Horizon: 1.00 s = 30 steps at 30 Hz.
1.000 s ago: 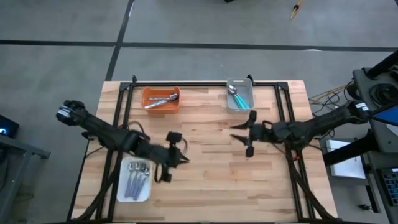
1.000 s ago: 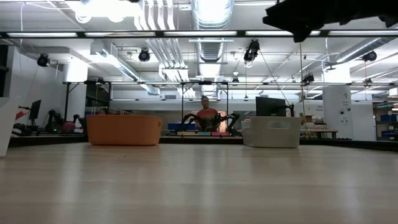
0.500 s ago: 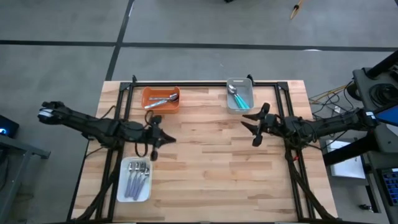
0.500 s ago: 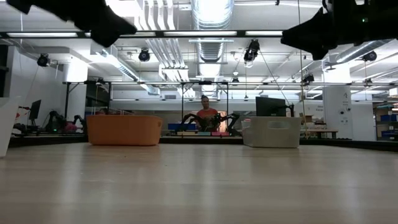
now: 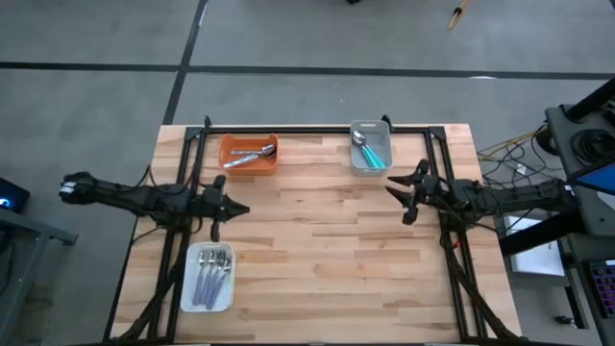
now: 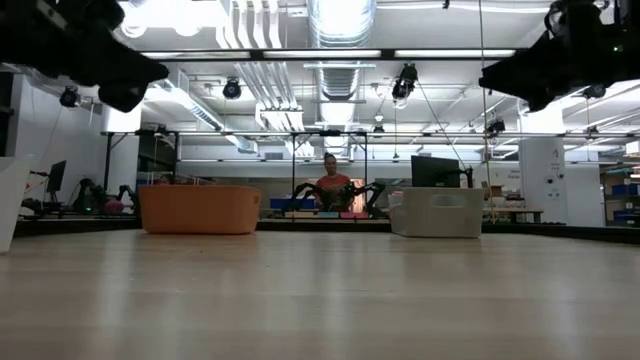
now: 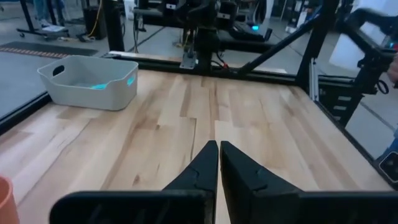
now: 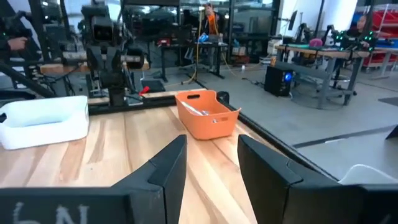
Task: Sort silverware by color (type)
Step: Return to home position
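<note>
On the wooden tabletop [image 5: 327,269] no loose spoon can be seen; all the silverware in view is already lodged in a tray. At the far edge, silvery spoons [image 5: 248,156] are gathered in the orange tray [image 5: 225,144] and teal-handled spoons [image 5: 371,154] in the grey tray [image 5: 386,130], well apart from it along that edge. Nearer, on the left, lavender-handled spoons [image 5: 211,274] are laid in the white tray [image 5: 207,306]. The left gripper [image 5: 233,208] is held over bare wood just beyond the white tray, its fingers pressed together with nothing between them. The right gripper [image 5: 397,195] is poised near the grey tray, its fingers spread apart and empty. The sorting is judged complete as far as can be seen; only the parking of both arms appears to be left.
</note>
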{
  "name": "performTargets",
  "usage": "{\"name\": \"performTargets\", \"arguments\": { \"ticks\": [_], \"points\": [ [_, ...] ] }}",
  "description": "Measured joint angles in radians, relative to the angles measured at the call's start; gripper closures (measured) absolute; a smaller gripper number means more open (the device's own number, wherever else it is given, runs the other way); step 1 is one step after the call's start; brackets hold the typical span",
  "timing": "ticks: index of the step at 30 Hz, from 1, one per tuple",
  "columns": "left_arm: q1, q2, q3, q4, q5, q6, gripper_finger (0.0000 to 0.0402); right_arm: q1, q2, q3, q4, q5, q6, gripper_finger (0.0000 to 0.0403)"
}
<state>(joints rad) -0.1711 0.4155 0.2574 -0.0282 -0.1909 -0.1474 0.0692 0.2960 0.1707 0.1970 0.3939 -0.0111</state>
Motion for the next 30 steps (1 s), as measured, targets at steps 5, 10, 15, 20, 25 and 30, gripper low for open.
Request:
{"name": "performTargets", "arguments": {
  "ticks": [5,10,15,20,25,30],
  "points": [
    [0.000,-0.148,-0.093,-0.004,0.001,0.006,0.0402,0.000,-0.153,-0.009,-0.104,0.000,-0.028,0.0268],
    [0.000,-0.272,-0.162,-0.005,0.002,0.006,0.0402,0.000,-0.296,-0.006,-0.224,0.039,-0.038,0.0268],
    [0.000,-0.373,-0.203,0.000,0.020,0.002,0.0402,-0.001,-0.275,-0.018,-0.270,0.059,-0.053,0.0268],
    [0.000,-0.416,-0.235,0.049,0.057,0.028,0.0401,-0.005,-0.296,-0.068,-0.267,0.080,-0.048,0.0268],
    [0.000,-0.416,-0.242,0.058,0.063,0.032,0.0402,-0.005,-0.292,-0.157,-0.132,0.051,-0.030,0.0268],
    [0.000,-0.411,-0.241,0.053,0.063,0.023,0.0401,-0.004,-0.269,-0.158,-0.095,0.008,-0.112,0.0268]
  ]
}}
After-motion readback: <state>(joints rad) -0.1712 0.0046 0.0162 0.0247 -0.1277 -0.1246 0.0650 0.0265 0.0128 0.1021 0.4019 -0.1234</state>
